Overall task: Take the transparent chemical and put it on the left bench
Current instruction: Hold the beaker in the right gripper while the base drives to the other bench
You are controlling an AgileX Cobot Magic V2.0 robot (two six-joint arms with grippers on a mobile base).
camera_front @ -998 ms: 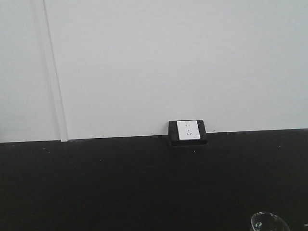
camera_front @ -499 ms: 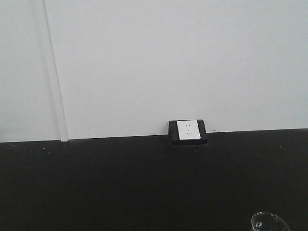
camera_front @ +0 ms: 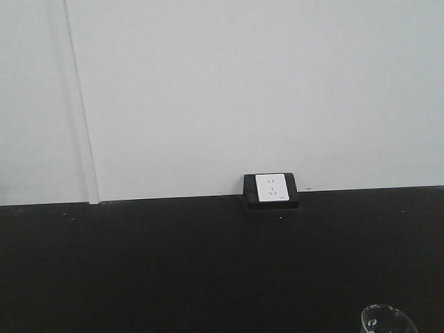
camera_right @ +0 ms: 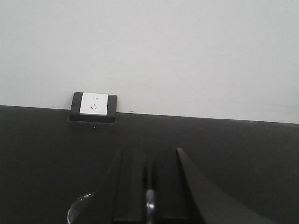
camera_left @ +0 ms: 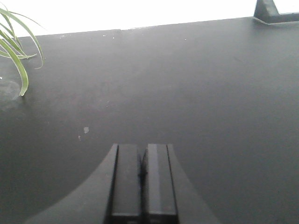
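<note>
The transparent chemical is a clear glass beaker. Part of its rim [camera_front: 387, 320] shows at the bottom right of the front view, and again [camera_right: 78, 207] low left in the right wrist view. My right gripper [camera_right: 148, 151] is shut with nothing in it, and a bright spot shows between the dark fingers. My left gripper [camera_left: 141, 147] is shut with nothing in it and hovers over bare black worktop [camera_left: 187, 84]. The left bench is out of view.
A white wall socket in a black housing [camera_front: 271, 189] sits where the black worktop [camera_front: 173, 263] meets the white wall; it also shows in the right wrist view [camera_right: 93, 105]. Green plant leaves [camera_left: 16, 56] hang at the left edge of the left wrist view.
</note>
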